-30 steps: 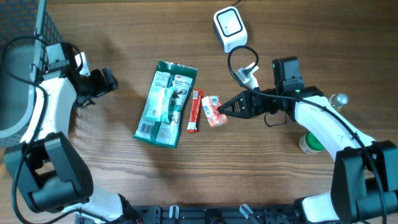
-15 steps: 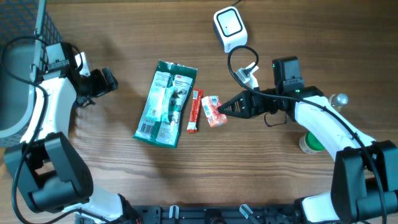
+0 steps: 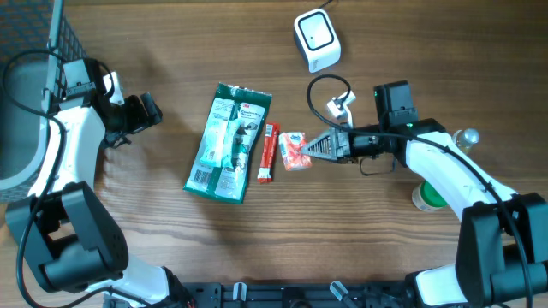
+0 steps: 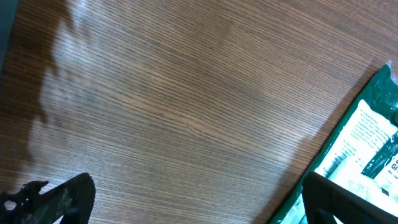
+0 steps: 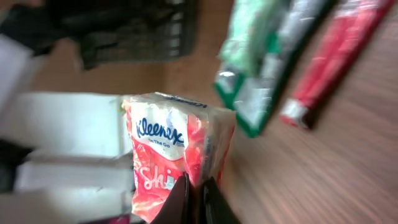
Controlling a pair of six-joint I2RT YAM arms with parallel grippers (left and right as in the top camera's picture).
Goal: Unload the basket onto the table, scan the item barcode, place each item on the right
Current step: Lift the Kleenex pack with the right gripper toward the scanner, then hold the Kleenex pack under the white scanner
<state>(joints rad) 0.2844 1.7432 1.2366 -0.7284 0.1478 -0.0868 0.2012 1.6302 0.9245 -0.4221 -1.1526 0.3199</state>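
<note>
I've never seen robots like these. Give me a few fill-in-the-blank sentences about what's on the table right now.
1. The right gripper is shut on a tissue pack printed with the brand ____.
2. The red stick lies beside a big ____ packet.
3. The left gripper holds nothing; its jaws stand ____.
Missing words: Kleenex; green; open.

The right gripper (image 3: 311, 147) is pinched tight, aimed at 9 o'clock; left gripper (image 3: 147, 111) hangs wide open, facing 3 o'clock.
</note>
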